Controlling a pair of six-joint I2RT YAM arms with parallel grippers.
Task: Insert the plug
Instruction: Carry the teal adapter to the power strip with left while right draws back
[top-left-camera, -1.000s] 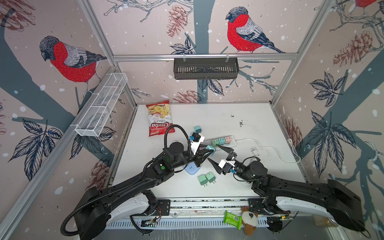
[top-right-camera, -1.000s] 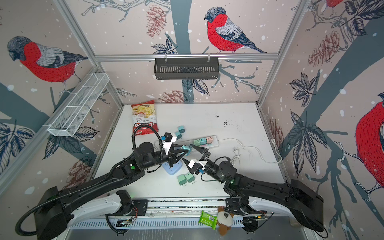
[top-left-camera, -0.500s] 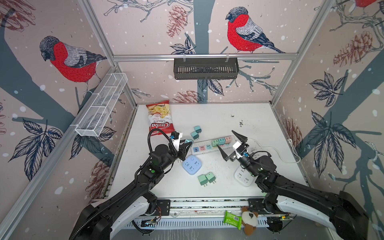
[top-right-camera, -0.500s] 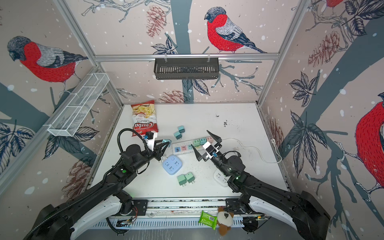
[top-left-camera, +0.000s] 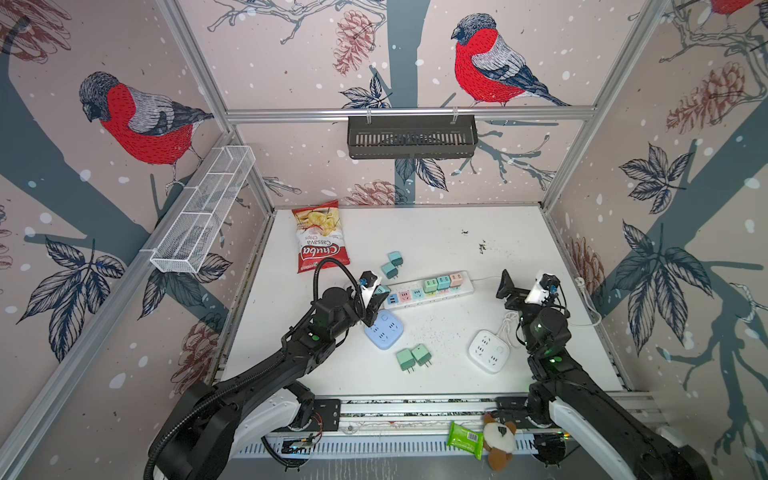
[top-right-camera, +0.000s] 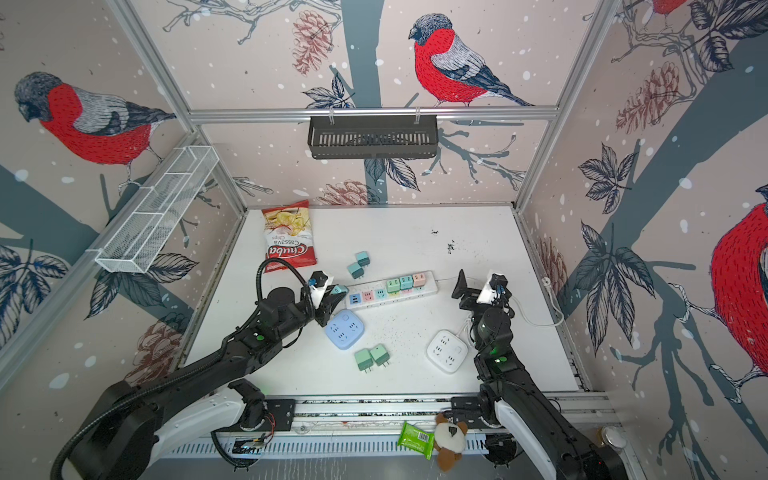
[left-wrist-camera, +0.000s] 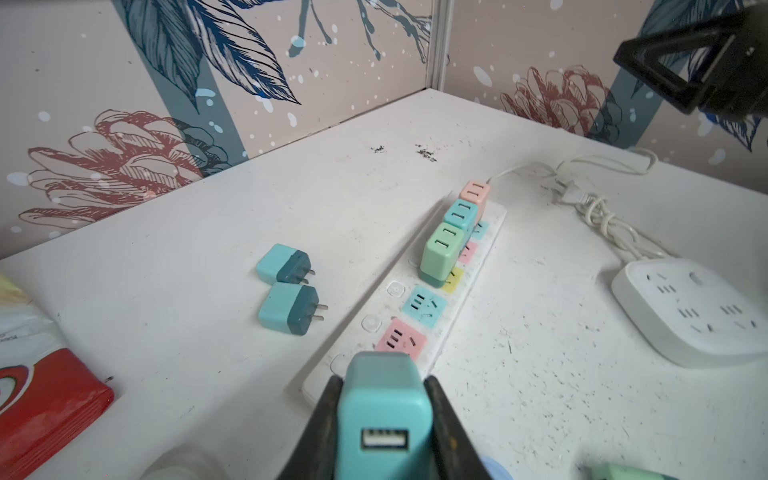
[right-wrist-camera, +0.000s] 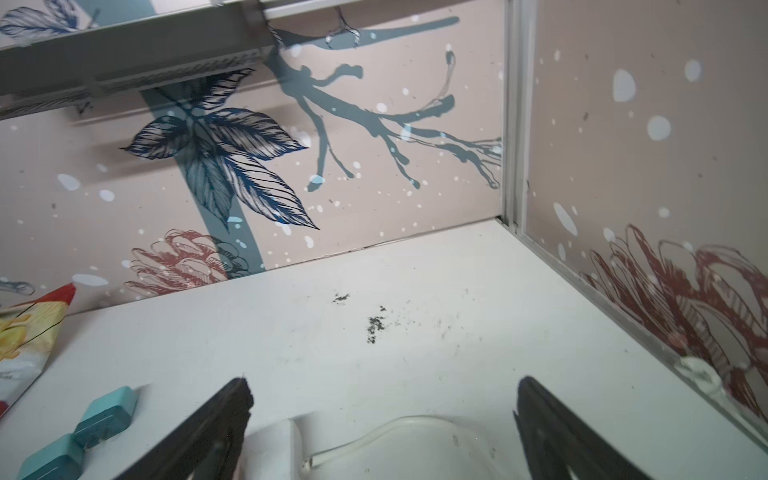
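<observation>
My left gripper (left-wrist-camera: 384, 380) is shut on a teal plug (left-wrist-camera: 384, 399), whose USB port faces the wrist camera; its prongs are hidden. In both top views the plug (top-left-camera: 381, 289) (top-right-camera: 340, 289) hangs at the left end of the white power strip (top-left-camera: 465, 286) (top-right-camera: 428, 286), over the end past the strip's (left-wrist-camera: 384, 305) pink socket. Three plugs, green, teal and pink (top-left-camera: 443, 281), stand in the strip's right half. My right gripper (top-left-camera: 525, 291) (right-wrist-camera: 384, 390) is open and empty, raised past the strip's right end, above its cable (right-wrist-camera: 374, 436).
Two loose teal plugs (top-left-camera: 392, 264) lie behind the strip and two green ones (top-left-camera: 411, 357) in front. A blue socket cube (top-left-camera: 384, 329) sits under my left wrist, a white one (top-left-camera: 488, 351) by the right arm. A chips bag (top-left-camera: 320, 237) lies back left.
The two grippers were together at the table's middle and have drawn apart. The right one opened and swung right. The left pulled back left, then came to the strip's left end with the plug.
</observation>
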